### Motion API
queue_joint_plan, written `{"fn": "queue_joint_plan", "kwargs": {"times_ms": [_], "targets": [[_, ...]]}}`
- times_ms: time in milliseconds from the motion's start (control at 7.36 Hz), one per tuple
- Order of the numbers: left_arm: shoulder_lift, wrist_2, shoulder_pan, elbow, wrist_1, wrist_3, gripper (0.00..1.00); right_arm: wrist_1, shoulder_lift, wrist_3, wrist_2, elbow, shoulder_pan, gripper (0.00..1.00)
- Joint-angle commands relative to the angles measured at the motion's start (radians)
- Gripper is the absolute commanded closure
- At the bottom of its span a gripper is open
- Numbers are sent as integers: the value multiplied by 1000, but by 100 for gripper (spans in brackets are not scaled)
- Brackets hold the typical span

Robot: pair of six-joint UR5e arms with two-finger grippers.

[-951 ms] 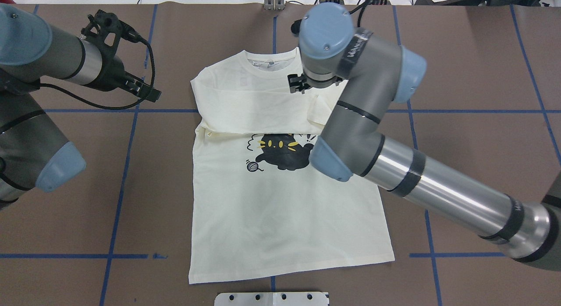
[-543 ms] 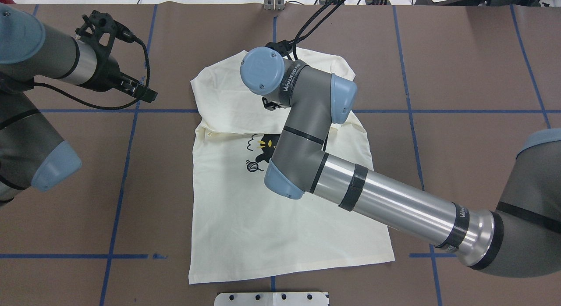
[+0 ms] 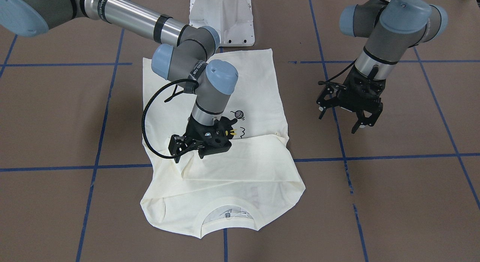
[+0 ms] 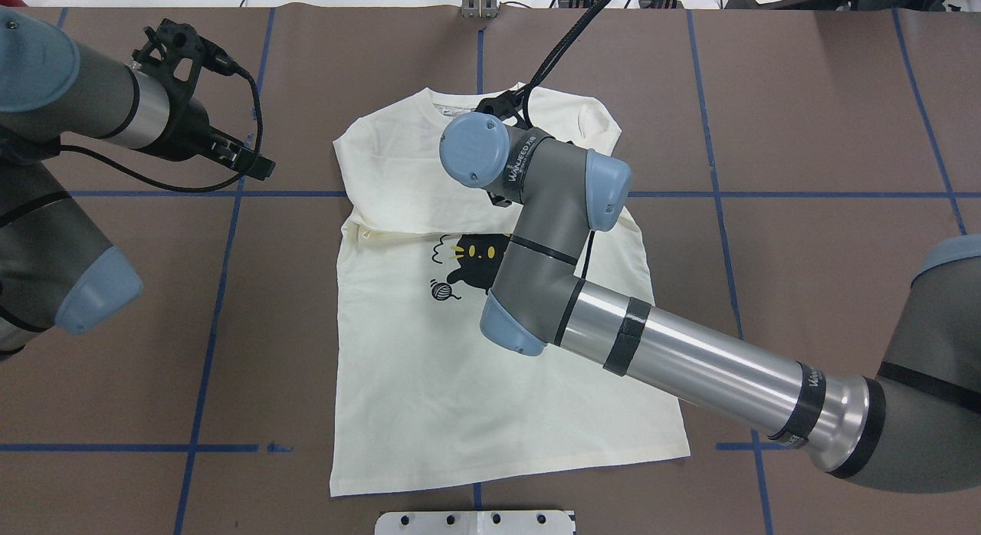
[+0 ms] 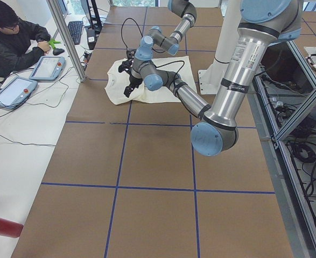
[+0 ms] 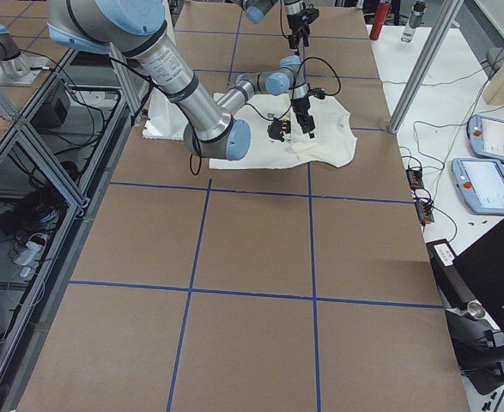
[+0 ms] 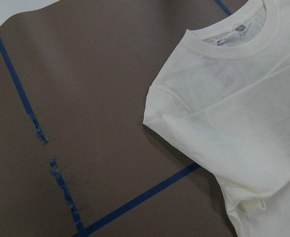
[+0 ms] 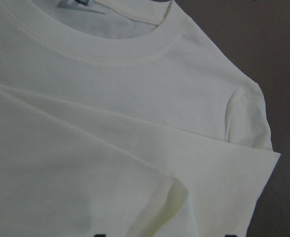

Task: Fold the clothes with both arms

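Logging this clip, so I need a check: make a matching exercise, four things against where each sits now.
Things: 1 left pincer; 2 right pincer; 3 collar; 4 cat print.
Places: A the T-shirt end farthest from the robot's base; B over bare table, beside the shirt; C partly covered by the right arm; D low over the folded-in sleeve.
Pairs: 1-B; 2-D; 3-A; 4-C.
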Motion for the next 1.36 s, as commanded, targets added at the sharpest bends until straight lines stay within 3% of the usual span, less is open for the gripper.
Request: {"fn": "queue_joint_plan", "kwargs": {"times_ms": [0,408,543,815,1223], "targets": [[0,0,2,1,0,0,0,0,-13,-8,-6,-1,-2,19],[-1,0,2,1,-2,0,0,-8,-14,-48,-23,-1,-3,26],[-1,0,3,1,-2,0,0,-24,-14,-83,-31,-1,-3,42],[-1,0,3,1,-2,0,0,-23,-13,-81,-32,2,-2,100],[-1,0,3,1,-2,0,0,-6,4,-32,-13,33,3,98]]}}
